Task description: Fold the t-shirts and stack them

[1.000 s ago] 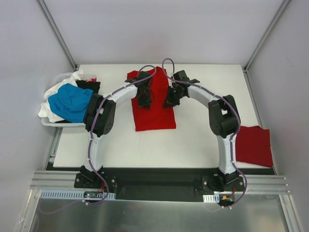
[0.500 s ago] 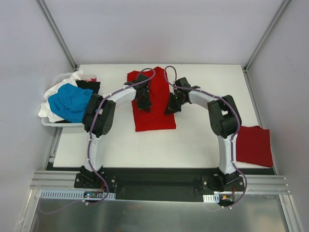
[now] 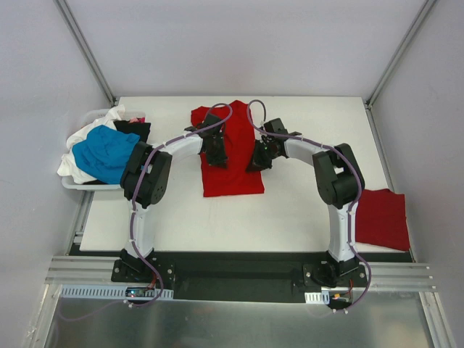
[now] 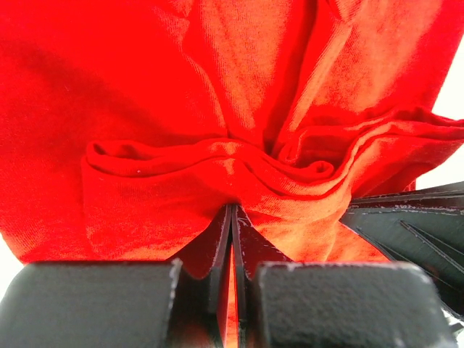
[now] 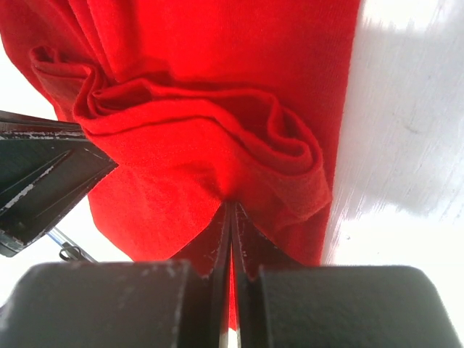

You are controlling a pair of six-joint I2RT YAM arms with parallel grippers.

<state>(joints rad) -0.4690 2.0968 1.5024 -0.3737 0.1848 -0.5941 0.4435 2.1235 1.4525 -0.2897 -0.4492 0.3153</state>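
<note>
Red t-shirt [image 3: 230,172]: lies mid-desk toward the far edge, its long side running far to near, with the near hem flat on the white desk [image 3: 290,217].

Other t-shirts: one folded red square [image 3: 380,217] sits at the right near corner, hanging over the desk's edge. Blue [image 3: 105,156], white [image 3: 109,119] and black [image 3: 134,129] ones are heaped in a white bin [image 3: 83,185] at the left edge.

Left arm [image 3: 185,143]: its jaws are closed flat on a bunched ridge of red cloth on the shirt's left side.

Right arm [image 3: 301,148]: its jaws are likewise pinched shut on layered red cloth at the shirt's right side, beside bare desk.

Handling (judged): light, limp knit with no stiffness. It sags and wrinkles wherever it is unsupported and creases readily. It is not fragile, though layers may slip apart if only the top ply is caught. It is best taken at edges or corners, both sides at once, pinching through all plies so the panel travels as one sheet.

Views: the overhead view alone shows the shirt's outline, the bin and the finished square, but the arms hide both grips. The wrist views alone show the pinches, the stacked folds and the wrinkling at the jaws. Each also catches the other arm's black fingers close by.
</note>
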